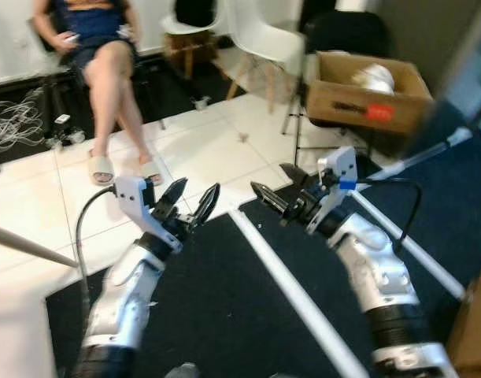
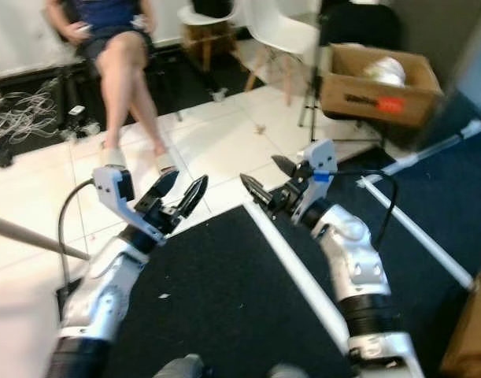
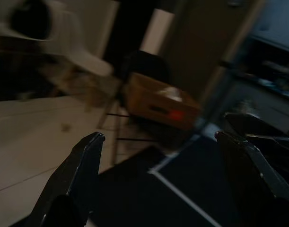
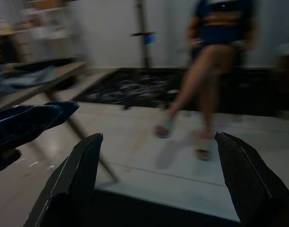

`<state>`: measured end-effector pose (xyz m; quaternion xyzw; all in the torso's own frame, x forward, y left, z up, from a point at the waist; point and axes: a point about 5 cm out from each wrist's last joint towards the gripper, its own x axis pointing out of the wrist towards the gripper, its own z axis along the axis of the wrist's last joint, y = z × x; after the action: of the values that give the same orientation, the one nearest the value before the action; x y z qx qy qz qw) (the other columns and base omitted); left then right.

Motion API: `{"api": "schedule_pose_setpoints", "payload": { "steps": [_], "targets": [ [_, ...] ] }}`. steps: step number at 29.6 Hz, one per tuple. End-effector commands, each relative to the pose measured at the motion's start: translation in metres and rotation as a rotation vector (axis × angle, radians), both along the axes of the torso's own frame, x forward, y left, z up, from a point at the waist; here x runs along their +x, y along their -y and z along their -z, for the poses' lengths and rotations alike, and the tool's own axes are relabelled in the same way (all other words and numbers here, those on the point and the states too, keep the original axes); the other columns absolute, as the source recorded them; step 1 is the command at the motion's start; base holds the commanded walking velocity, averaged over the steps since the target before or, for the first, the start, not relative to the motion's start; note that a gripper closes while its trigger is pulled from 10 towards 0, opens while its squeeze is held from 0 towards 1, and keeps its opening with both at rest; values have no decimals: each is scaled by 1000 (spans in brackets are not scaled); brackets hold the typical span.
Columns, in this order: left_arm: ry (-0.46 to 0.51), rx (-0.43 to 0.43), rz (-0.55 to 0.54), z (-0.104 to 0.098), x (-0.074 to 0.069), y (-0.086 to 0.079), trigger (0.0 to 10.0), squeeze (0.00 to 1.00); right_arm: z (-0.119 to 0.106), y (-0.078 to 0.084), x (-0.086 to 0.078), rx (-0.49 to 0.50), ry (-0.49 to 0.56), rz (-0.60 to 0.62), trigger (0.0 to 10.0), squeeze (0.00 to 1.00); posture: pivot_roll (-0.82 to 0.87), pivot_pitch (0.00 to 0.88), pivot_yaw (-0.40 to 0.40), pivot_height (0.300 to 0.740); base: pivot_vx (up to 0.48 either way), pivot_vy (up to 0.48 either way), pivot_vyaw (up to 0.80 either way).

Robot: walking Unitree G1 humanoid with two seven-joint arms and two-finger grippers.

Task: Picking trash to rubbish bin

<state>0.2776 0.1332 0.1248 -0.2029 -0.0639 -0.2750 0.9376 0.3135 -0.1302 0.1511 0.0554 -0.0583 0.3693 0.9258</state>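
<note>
Left end effector [image 1: 187, 198] raised over the far edge of the dark mat [image 1: 216, 307], fingers spread wide, holding nothing. Right end effector [image 1: 279, 187] level with it, just beside the white strip [image 1: 291, 287] that crosses the mat, fingers likewise parted and empty.

Past the mat's far edge, pale tiled floor [image 1: 185, 146], with a small scrap [image 1: 242, 137] lying on it, well beyond the mat and between the seated person [image 1: 106, 63] and the cardboard box [image 1: 366, 93]. Too small and blurred to name; probably paper or a wrapper, so likely light, soft and easy to crush. Best pinched across its middle from above, fingertips down to the tile, since something so flat would slide rather than lift.

Cardboard box open-topped, off the mat's far right corner, with something pale crumpled [image 1: 374, 76] inside; probably the bin.

Open tile between mat and scrap gives room to advance. Hazards around that path: the mat's raised edge, white chair [image 1: 264, 39] legs beside the box, the person's feet, tangled cables [image 1: 20, 126] far left of the mat.
</note>
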Motion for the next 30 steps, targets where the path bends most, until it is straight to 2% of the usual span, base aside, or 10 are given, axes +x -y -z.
{"api": "schedule_pose_setpoints", "payload": {
  "steps": [1,30],
  "targets": [
    [-21,-2,12,5,-1,2,10000,0,5,3,-1,-11,-14,8,10000,0,6,0,-28,740,0,0,794],
    [-18,-5,14,3,-1,1,10000,0,3,3,-1,-11,-10,1,10000,0,6,0,-23,740,0,0,794]
  ]
}}
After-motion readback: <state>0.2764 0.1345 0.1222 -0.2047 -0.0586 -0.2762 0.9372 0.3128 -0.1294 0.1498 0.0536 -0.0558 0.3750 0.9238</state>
